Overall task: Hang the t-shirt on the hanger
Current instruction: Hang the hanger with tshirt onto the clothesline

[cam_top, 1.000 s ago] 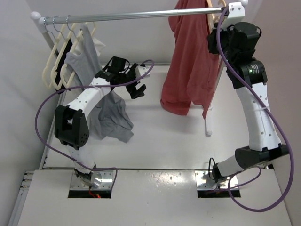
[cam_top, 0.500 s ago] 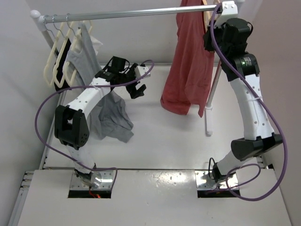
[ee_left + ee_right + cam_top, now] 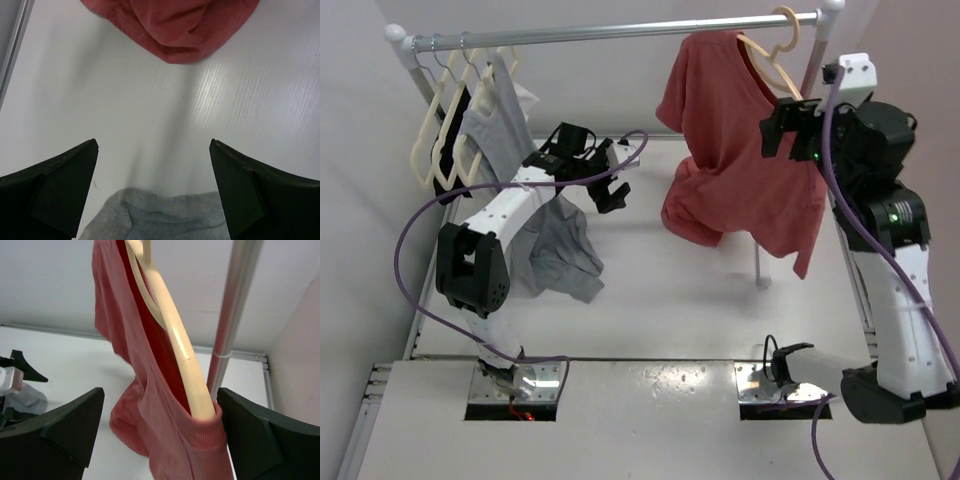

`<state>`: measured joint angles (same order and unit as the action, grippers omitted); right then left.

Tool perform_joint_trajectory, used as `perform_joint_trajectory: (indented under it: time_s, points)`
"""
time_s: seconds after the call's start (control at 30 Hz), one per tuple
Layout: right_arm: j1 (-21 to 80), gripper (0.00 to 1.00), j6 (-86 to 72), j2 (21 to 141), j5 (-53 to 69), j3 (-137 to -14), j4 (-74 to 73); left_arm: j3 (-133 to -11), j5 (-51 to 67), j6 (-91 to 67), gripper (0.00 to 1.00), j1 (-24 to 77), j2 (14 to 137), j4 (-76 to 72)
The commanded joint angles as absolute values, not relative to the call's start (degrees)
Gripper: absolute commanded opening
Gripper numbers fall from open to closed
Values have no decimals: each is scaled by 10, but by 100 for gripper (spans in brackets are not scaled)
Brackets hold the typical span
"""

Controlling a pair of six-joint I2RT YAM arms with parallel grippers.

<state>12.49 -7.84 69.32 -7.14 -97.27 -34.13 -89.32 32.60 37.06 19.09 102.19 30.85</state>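
Coral t-shirt [image 3: 730,140] was judged half hung on hanger [image 3: 187,370], right gripper [image 3: 160,395] seen spread wide around it, grasping nothing; other shoulder needed tucking next.

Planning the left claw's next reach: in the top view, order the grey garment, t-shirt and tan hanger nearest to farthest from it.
1. The grey garment, on the table beside the left claw.
2. The t-shirt, to its right.
3. The hanger, far right, up on the rail.
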Motion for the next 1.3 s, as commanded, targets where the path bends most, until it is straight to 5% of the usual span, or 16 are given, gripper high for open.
perform_joint_trajectory:
  time_s: [0.0,0.47,0.7,0.87,1.27]
  points:
    - [123,95,-70,657,-86,-976,-348,-896,343,373,100,194,1009,315]
    - [123,99,-155,406,-311,-739,-294,-874,305,382,100,224,991,343]
    - [128,99,-377,272,-370,-538,-383,-782,257,368,100,224,953,343]
    - [128,99,-611,249,-442,-463,-486,-739,201,317,100,224,926,338]
    - [128,99,-887,315,-349,-278,-503,-568,70,178,100,192,863,263]
